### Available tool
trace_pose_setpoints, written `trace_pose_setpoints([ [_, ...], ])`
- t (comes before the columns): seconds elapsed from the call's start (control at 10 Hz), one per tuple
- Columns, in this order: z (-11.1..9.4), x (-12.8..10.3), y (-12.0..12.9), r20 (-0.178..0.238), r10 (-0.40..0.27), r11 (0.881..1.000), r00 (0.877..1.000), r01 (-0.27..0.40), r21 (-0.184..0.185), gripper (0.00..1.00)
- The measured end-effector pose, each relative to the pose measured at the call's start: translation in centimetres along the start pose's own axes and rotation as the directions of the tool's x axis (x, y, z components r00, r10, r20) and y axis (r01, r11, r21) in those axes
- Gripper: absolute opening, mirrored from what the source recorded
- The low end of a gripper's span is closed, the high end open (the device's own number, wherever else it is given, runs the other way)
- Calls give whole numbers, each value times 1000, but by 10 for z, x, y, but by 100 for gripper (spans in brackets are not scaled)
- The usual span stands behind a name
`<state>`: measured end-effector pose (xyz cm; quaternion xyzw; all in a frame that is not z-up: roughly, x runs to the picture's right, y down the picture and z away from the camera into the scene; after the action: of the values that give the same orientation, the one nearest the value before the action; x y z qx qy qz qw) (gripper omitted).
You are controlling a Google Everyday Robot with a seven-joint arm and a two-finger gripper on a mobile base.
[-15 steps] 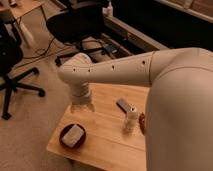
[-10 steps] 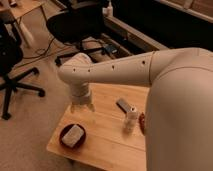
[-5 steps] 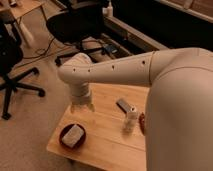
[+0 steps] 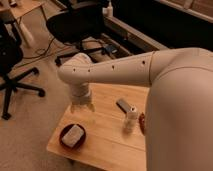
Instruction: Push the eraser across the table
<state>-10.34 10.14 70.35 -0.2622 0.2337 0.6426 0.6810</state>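
A small dark flat block, which looks like the eraser (image 4: 122, 105), lies on the wooden table (image 4: 102, 132) near its far right part. My gripper (image 4: 83, 106) hangs from the white arm (image 4: 120, 72) and points down over the table's far left part. It is to the left of the eraser and apart from it. It holds nothing that I can see.
A dark red bowl (image 4: 72, 136) with a pale lump in it sits at the table's near left. A small white bottle (image 4: 131, 119) stands just in front of the eraser, with a red object (image 4: 142, 123) beside it. Black office chairs (image 4: 75, 25) stand behind.
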Motion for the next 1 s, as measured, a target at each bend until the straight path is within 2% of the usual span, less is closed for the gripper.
trace_pose_setpoints([
  [0.2, 0, -1, -1, 5, 0, 1000, 1000, 0, -1, 65],
  [0.5, -2, -19, -20, 70, 21, 1000, 997, -20, -12, 65],
  [0.6, -1, -26, -33, 88, 33, 999, 996, -32, -11, 65],
  [0.7, 0, -35, -57, 113, 59, 998, 992, -59, -7, 65],
  [0.9, 4, -50, -92, 144, 110, 994, 983, -109, -17, 63],
  [1.0, 6, -66, -122, 174, 158, 987, 972, -154, -35, 52],
])
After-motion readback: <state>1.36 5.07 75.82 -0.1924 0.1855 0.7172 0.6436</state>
